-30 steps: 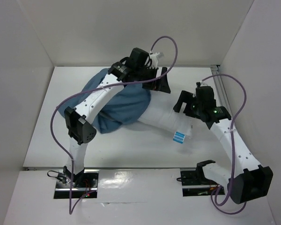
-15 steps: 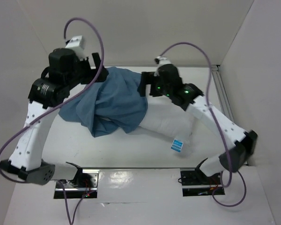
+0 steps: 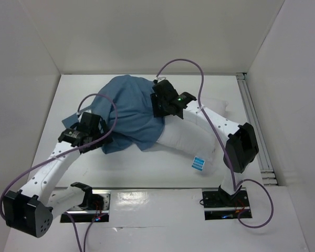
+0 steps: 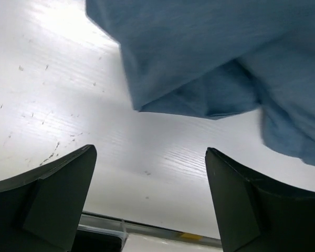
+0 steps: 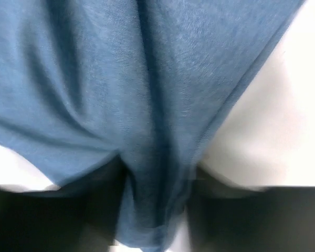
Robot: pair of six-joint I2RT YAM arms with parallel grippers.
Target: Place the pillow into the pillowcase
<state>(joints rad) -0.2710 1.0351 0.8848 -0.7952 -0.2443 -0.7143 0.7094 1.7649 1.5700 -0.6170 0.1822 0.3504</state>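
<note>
The dusty-blue pillowcase (image 3: 127,105) lies crumpled left of centre, drawn over the left part of the white pillow (image 3: 186,137), whose right part sticks out bare. My right gripper (image 3: 160,107) sits at the pillowcase's right edge, over the pillow. In the right wrist view a gathered fold of the pillowcase (image 5: 147,105) lies between the closing dark fingers (image 5: 231,215) of the right gripper (image 5: 157,181), with the pillow (image 5: 273,126) beside it. My left gripper (image 3: 97,135) hovers open by the case's lower left edge. In its own view the left gripper (image 4: 149,152) frames bare table below the pillowcase (image 4: 210,58).
A blue-and-white tag (image 3: 200,163) lies at the pillow's near edge. White walls enclose the table on three sides, with a metal rail (image 3: 250,107) along the right. The arms' base plates (image 3: 223,202) sit at the near edge.
My left arm swung down and left to the case's near left edge. My right gripper shifted left onto the case's edge and is closing on a fold.
</note>
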